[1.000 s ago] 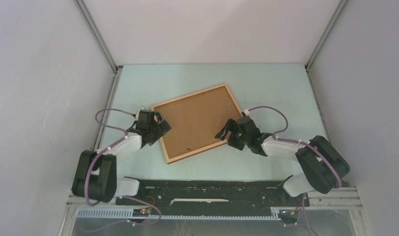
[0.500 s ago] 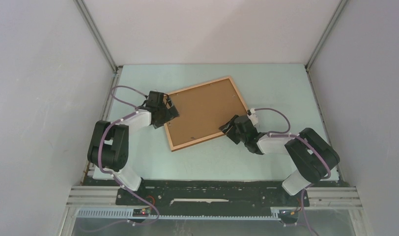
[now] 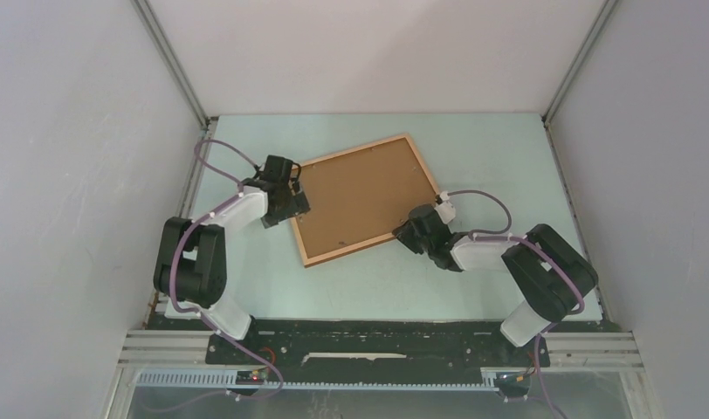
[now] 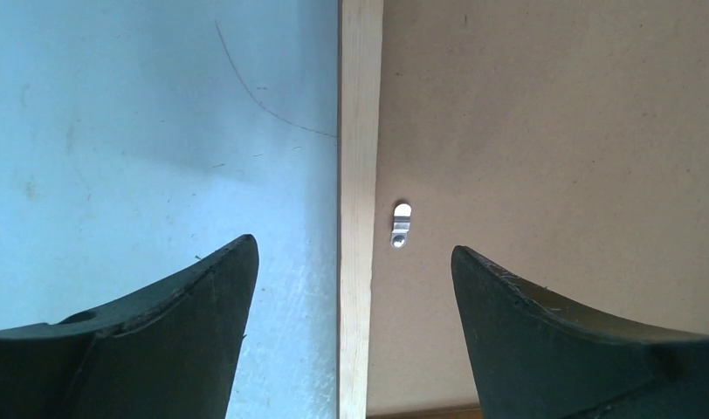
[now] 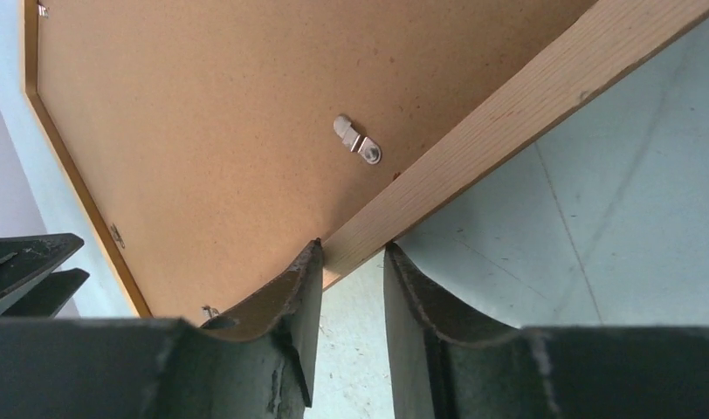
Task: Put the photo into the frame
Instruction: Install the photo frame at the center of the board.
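The frame [image 3: 351,250] lies back side up and askew mid-table, its brown backing board [image 3: 360,196] facing up. The photo is hidden. My left gripper [image 3: 294,199] is open at the frame's left side. In the left wrist view its fingers [image 4: 203,297] straddle the pale wooden rail [image 4: 360,131], apart from it, with a metal clip [image 4: 401,225] just ahead. My right gripper [image 3: 405,229] is at the frame's near right side. In the right wrist view it [image 5: 353,249] is closing on the rail [image 5: 508,113], one fingertip on each side.
The pale green table [image 3: 473,157] is boxed in by grey walls at the left, right and back. A second metal clip [image 5: 358,144] sits on the backing board [image 5: 203,113]. A black mounting rail [image 3: 377,336] runs along the near edge.
The right gripper is closing on the frame's rail. The frame has shifted toward the back and turned a little. The left arm moved toward the back, its gripper following the frame's left side.
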You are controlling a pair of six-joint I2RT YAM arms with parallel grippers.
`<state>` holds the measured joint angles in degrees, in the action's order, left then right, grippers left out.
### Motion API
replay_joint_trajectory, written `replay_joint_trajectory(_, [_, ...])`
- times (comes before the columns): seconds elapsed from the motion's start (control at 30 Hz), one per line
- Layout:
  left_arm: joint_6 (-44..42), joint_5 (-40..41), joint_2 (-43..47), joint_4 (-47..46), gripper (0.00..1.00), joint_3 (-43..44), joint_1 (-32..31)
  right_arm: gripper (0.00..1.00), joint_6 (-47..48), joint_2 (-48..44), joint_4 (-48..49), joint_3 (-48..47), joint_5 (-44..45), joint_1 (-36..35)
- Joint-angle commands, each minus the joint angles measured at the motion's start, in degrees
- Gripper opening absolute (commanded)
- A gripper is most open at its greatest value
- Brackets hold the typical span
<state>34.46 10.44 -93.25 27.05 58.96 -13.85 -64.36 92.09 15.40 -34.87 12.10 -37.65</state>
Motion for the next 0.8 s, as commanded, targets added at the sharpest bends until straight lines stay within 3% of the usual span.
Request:
replay_joint_trajectory(0.0, [-0.96, 2.66, -0.35, 3.42, 0.86, 5.6, -0.13, 0.34, 0.65, 1.54, -8.02, -2.65, 6.13, -1.91])
replay_joint_trajectory(0.13, [-1.29, 1.68, -3.88, 4.85, 0.78, 8.7, -0.5, 0.23, 0.8, 1.7, -7.63, -2.65, 5.94, -2.0])
replay_joint_trajectory(0.23, [-0.08, 2.55, -4.78, 5.41, 0.69, 9.07, -0.52, 0.19, 0.85, 1.64, -7.66, -2.66, 5.68, -1.91])
replay_joint_trajectory(0.53, [0.79, 0.97, -7.89, 3.3, 0.67, 9.05, -0.52, 0.13, 1.37, 1.94, -6.96, -2.65, 4.5, -1.66])
replay_joint_trajectory(0.77, [2.11, 1.63, -8.01, 1.5, 0.58, 6.97, -0.48, 0.08, 1.68, 2.41, -6.34, -2.63, 3.48, -1.33])
